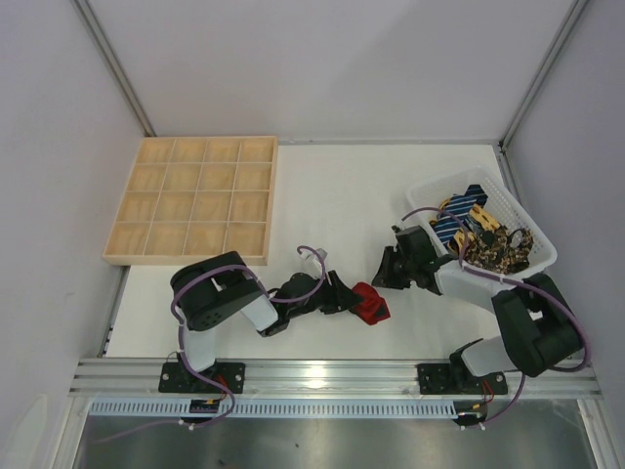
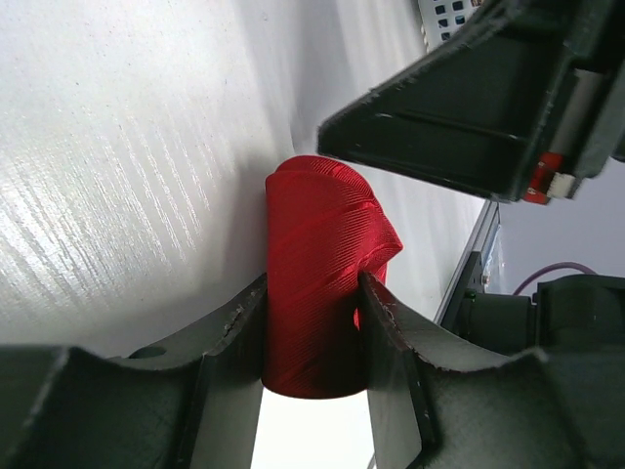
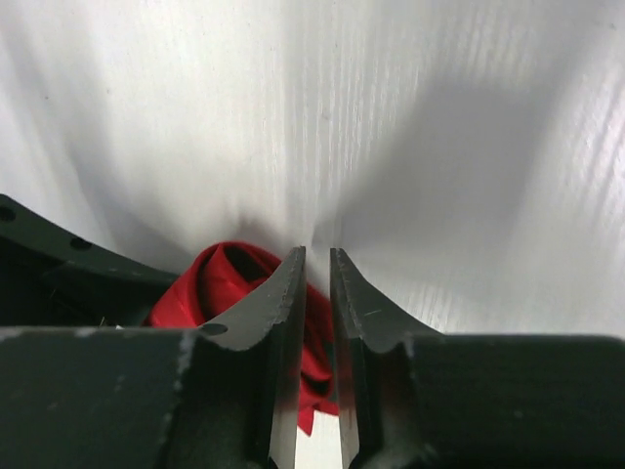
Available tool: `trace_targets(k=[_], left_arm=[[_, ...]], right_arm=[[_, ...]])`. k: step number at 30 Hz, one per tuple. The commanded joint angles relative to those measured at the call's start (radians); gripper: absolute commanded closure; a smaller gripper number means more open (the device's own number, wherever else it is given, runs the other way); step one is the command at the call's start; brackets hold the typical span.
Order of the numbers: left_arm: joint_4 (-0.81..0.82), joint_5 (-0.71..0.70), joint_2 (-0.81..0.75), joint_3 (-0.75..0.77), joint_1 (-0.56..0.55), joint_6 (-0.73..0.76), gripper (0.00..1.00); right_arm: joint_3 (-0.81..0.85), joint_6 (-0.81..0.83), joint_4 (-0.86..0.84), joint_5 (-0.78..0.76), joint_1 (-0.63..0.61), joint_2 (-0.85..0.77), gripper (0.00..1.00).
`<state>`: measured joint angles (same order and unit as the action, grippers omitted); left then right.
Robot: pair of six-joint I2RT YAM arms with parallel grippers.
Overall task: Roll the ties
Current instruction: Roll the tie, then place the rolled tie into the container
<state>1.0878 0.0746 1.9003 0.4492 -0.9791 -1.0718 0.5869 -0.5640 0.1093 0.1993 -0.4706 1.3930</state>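
Note:
The red tie is a tight roll on the white table near the front middle. My left gripper is shut on it; in the left wrist view its fingers clamp the roll from both sides. My right gripper hovers just behind and above the roll, jaws nearly together with nothing between them. In the right wrist view the red roll lies below and left of its fingertips. A navy striped tie, a mustard one and a speckled one lie in a white basket.
A wooden tray with several square compartments sits at the back left. The white basket stands at the right, close to the right arm. Purple cables loop over both arms. A metal rail runs along the near edge.

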Motion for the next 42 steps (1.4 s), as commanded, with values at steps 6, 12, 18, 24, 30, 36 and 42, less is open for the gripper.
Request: trace_targets(k=[6,12,18,24,30,36,42], left_arm=[[-0.262,-0.013,0.056,-0.035,0.005,0.078,0.52],[-0.256,-0.004,0.056,-0.032,0.005,0.065,0.52],[-0.269,-0.001,0.034,-0.032,0.005,0.072,0.52],[-0.266,0.007,0.020,-0.040,0.003,0.075,0.53],[-0.223,0.037,0.031,-0.058,0.003,0.061,0.64],[-0.172,0.060,0.023,-0.092,0.005,0.056,0.78],[-0.167,0.070,-0.018,-0.092,0.005,0.085,1.00]], right_arm=[[0.008,0.018,-0.079,0.078,-0.014,0.028,0.83],[-0.041,-0.048,-0.094,0.072,-0.072,-0.034,0.83],[-0.050,-0.096,-0.154,0.068,-0.118,-0.006,0.84],[-0.015,-0.050,-0.114,0.046,-0.073,-0.023,0.82],[0.048,0.056,0.090,-0.066,0.002,-0.126,0.76],[0.027,0.066,0.207,-0.046,0.061,-0.268,0.74],[-0.073,0.007,0.204,0.041,0.061,-0.353,0.75]])
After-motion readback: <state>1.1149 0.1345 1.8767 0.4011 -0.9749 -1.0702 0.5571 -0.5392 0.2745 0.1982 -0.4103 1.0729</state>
